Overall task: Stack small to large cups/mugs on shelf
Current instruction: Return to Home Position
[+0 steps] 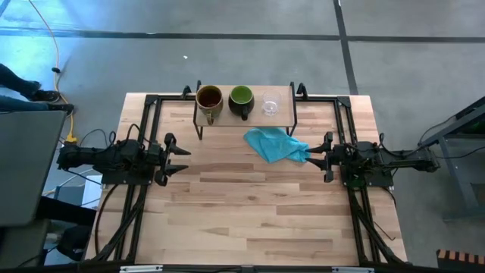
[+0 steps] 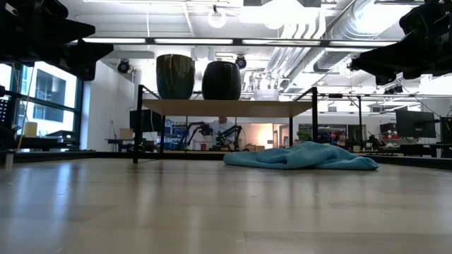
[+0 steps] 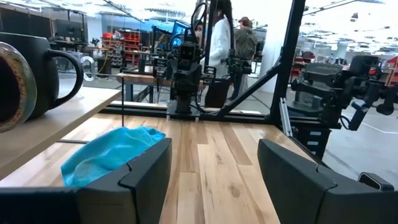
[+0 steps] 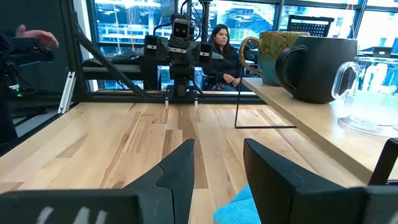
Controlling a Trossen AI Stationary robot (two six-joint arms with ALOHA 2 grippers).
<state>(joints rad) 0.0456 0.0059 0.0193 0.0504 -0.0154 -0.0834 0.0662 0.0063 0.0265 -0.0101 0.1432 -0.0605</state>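
Fingers [image 3: 146, 177]: part open and empty on my left gripper [image 1: 182, 157] and right gripper [image 1: 312, 155].
Cups: tan-brown mug [image 1: 209, 98], dark mug [image 1: 241, 98], glass cup [image 1: 270, 104], in a row along the shelf [image 1: 227, 119].
Bearing: far side, between my arms; tan-brown end nearer my left.

From above, the large light-wood tabletop [image 1: 250, 205] is lit brightly and evenly, with only faint, soft shadows under the low light-wood shelf on black legs [image 1: 261, 120]. A pale patch of glare lies on the grey concrete floor [image 1: 114, 53]. In the low view the round white ceiling lamp [image 2: 217, 19] burns out to white, so the larger tan-brown handled mug [image 2: 175, 76] and the dark mug [image 2: 222, 80] stand backlit as near-black shapes. In the right wrist view daylight enters through tall windows [image 4: 124, 25], and highlights glint on the small clear glass cup [image 4: 367, 93].
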